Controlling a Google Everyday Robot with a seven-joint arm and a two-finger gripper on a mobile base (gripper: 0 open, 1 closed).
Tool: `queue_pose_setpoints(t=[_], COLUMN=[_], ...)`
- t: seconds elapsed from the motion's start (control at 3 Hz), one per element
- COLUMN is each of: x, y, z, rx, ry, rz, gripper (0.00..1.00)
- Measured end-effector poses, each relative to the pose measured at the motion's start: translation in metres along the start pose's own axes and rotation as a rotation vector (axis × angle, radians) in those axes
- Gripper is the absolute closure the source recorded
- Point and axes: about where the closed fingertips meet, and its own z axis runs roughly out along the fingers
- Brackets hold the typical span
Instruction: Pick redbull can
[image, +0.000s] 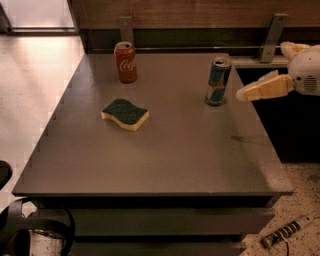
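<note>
The redbull can (218, 81) is standing upright on the grey table (165, 155), toward the back right part of the top, its silver lid facing up and its blue-and-silver side facing the camera. The gripper (261, 70) is hanging in the air at the right edge of the view, just beside the can and above the table's right edge, not touching the can. Its two beige fingers are standing apart: the lower finger (264, 87) is pointing left toward the can's side, with its tip near the can, and the other one (293, 48) is sitting higher and farther back, near the wall. Nothing is lying between them. A red Coca-Cola can (125, 62) is standing upright at the back left of the table, well apart from the redbull can. A sponge (125, 114), yellow with a dark green top, is lying flat in front of the Coca-Cola can, left of the table's middle. Two metal brackets (273, 30) are rising behind the table's back edge. A striped cable end (285, 232) is lying on the speckled floor (300, 180) at the lower right.
</note>
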Motion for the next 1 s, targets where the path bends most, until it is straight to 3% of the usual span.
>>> queue_pose_setpoints(t=[0.67,1.0], x=[0.003,0.013], y=[0.000,-0.001], z=[0.010,0.047], rx=[-0.013,-0.063], ry=[-0.011,-0.083], rz=[0.011,0.052], gripper=[0.00,0.00])
